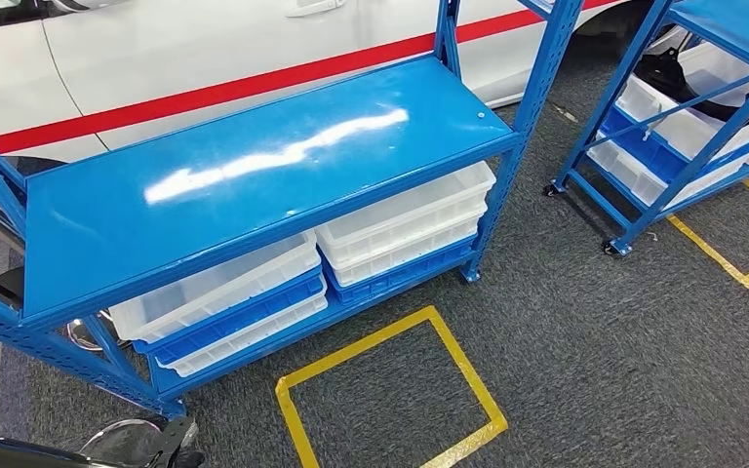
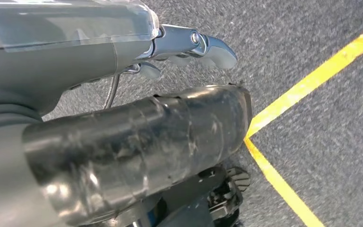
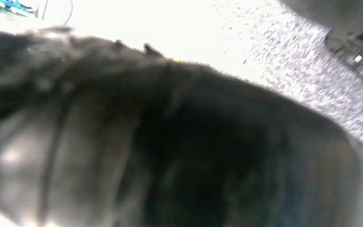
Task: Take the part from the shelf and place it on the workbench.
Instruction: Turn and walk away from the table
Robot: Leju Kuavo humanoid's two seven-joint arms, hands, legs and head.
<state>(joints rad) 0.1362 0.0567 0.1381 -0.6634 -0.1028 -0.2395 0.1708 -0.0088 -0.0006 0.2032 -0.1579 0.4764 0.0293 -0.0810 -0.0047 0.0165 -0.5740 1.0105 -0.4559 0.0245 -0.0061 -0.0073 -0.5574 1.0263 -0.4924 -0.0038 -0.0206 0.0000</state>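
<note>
Left hand [image 2: 189, 47] gripping black part [image 2: 137, 151] (both hands, apparently), right hand's hold unclear, blue workbench [image 1: 254, 166] ahead

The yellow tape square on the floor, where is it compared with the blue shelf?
In the head view, the yellow tape square lies on the grey carpet just in front of the blue shelf, near its right end, below the stacked white bins.

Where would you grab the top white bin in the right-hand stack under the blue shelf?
Probably the top white bin by its long front rim, coming from the open aisle side: the blue shelf board covers it from above, while that rim faces outward.
</note>
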